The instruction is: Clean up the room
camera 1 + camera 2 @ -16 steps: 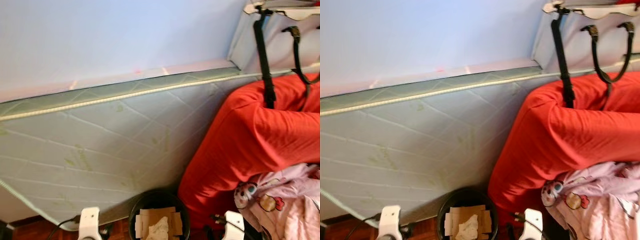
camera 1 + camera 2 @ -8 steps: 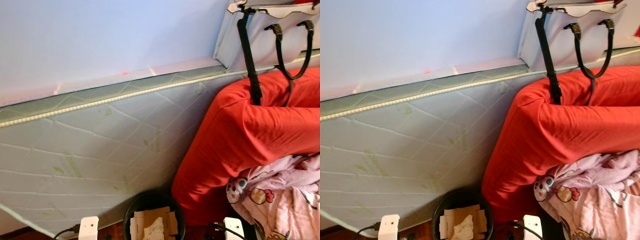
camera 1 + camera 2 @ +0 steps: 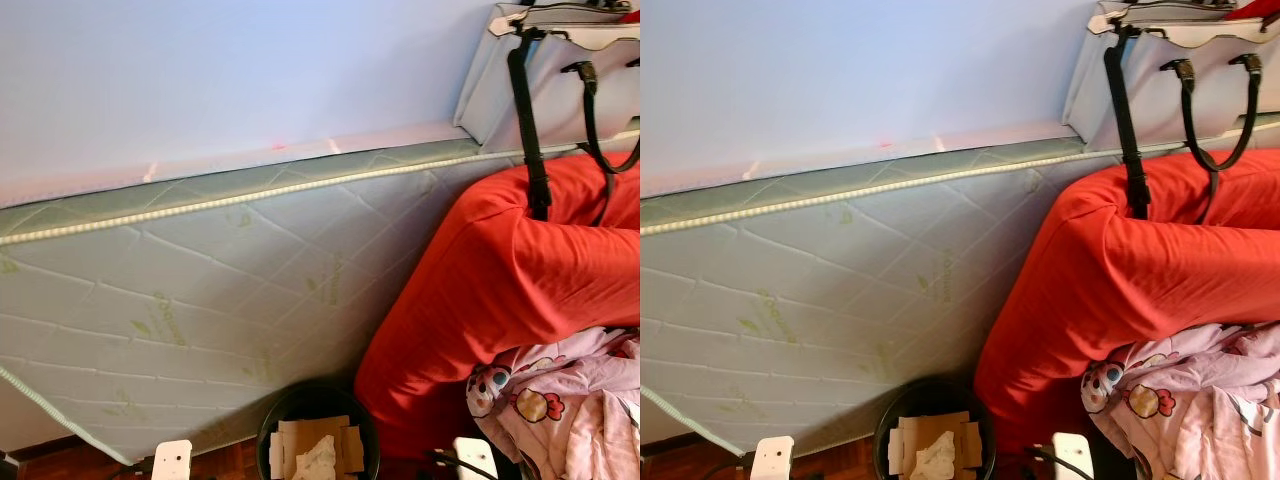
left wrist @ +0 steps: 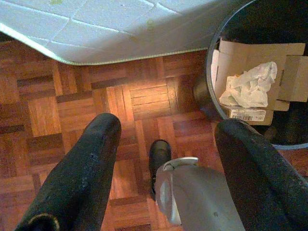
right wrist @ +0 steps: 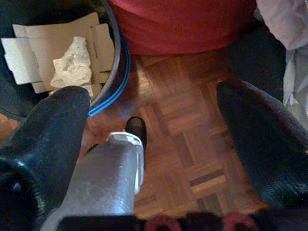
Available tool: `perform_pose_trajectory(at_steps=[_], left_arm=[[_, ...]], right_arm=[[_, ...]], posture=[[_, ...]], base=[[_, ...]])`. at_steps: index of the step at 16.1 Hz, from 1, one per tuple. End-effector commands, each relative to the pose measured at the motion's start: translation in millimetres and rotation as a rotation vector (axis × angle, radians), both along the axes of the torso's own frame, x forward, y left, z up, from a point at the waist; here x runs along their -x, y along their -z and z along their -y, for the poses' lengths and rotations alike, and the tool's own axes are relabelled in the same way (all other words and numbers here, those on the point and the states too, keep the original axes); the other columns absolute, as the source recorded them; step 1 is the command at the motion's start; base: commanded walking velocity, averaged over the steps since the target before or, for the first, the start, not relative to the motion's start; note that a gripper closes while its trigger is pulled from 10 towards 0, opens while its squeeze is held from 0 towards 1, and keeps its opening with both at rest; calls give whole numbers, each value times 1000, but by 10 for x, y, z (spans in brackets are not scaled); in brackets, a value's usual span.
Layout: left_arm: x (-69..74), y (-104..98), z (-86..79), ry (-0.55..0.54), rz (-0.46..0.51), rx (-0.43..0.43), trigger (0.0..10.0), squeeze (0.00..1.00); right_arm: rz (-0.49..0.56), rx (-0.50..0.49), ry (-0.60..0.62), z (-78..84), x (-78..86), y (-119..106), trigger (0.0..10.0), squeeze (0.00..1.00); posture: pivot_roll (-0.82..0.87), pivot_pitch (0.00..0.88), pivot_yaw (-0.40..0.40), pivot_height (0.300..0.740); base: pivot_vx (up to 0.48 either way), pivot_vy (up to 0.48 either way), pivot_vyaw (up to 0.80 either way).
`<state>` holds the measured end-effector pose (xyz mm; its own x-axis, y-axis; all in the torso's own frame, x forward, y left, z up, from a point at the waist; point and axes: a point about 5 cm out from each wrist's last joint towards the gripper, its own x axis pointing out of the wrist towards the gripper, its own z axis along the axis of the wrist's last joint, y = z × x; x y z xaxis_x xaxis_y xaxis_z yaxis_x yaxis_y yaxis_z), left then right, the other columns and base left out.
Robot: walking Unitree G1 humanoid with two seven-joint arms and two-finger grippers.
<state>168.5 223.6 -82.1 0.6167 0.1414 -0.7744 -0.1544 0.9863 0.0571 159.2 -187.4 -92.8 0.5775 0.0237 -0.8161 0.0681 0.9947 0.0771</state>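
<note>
Parquet floor [image 4: 43, 110] under spread fingers [image 4: 82, 178].

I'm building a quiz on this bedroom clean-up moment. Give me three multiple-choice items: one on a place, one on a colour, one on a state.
1. Where does the black bin stand?
A. On the floor, at the foot of the propped mattress
B. On top of the red cover
C. Inside the handbag

2. What colour is the big cover that the handbag's black strap hangs over?
A. Blue
B. Red
C. Green

3. In what state is the left gripper?
A. Shut on a piece of cardboard
B. Shut on the tissue
C. Open, holding nothing

Answers: 1 A, the bin sits on the parquet beside the mattress's lower edge. 2 B, the cover under the strap is bright red. 3 C, its two black fingers stand wide apart over the wooden floor.
</note>
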Motion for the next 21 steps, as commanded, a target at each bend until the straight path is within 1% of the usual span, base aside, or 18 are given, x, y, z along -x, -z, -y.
perform_pose_trajectory(at_steps=[1,4,6,7,11,12,15,21], left_arm=[[64,38,25,-11,-28,8,10000,0],[60,40,41,-2,-29,8,10000,0],[62,38,30,-6,-29,7,10000,0],[72,40,19,-10,-31,6,10000,0],[76,41,13,-11,-32,3,10000,0],[62,35,17,-7,-28,-2,10000,0],[19,19,43,7,-10,-12,10000,0],[-28,1,80,0,18,-6,10000,0]], right_arm=[[-24,0,1,25,63,24,10000,0],[-31,1,-3,54,92,30,10000,0],[-30,0,-11,16,70,28,10000,0],[-28,0,-22,-28,40,23,10000,0],[-27,5,-32,-41,19,18,10000,0],[-29,7,-35,-36,24,19,10000,0],[-31,10,-42,-23,27,19,10000,0],[-32,16,-57,-14,26,17,10000,0]], posture=[[86,0,-49,740],[87,0,-49,740],[90,0,-52,740],[90,0,-53,740],[90,0,-55,740],[92,0,-57,740],[92,0,-59,740],[95,0,-63,740]], base=[[0,0,-619],[0,0,-613],[0,0,-613],[0,0,-613],[0,0,-614],[0,0,-613],[0,-480,-613],[0,0,-613]])
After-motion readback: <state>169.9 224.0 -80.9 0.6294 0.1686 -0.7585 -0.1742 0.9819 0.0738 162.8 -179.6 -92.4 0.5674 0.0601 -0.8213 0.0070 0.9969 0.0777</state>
